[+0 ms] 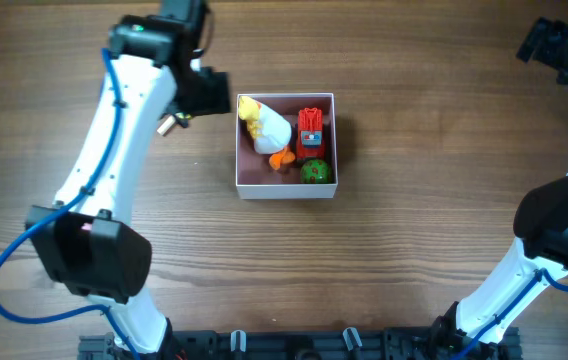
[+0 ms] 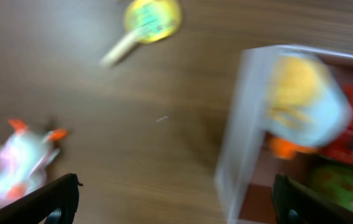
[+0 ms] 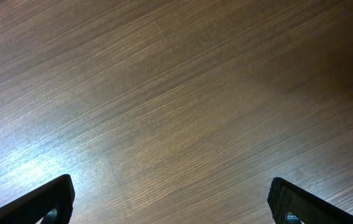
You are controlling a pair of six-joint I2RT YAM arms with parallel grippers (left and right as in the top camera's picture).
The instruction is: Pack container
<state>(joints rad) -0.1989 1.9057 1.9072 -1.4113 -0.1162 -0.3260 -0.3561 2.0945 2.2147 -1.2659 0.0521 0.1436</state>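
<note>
The container, a square white box with a pink inside, sits mid-table. It holds a white and yellow duck toy, a red toy and a green ball. My left gripper is open and empty, just off the box's far left corner. The blurred left wrist view shows its jaws spread wide above the table, with the box wall between them and the duck inside. My right gripper is open and empty at the far right, over bare wood.
In the left wrist view a yellow lollipop-shaped toy and a white-pink toy with orange parts lie on the table left of the box. My left arm partly hides them in the overhead view.
</note>
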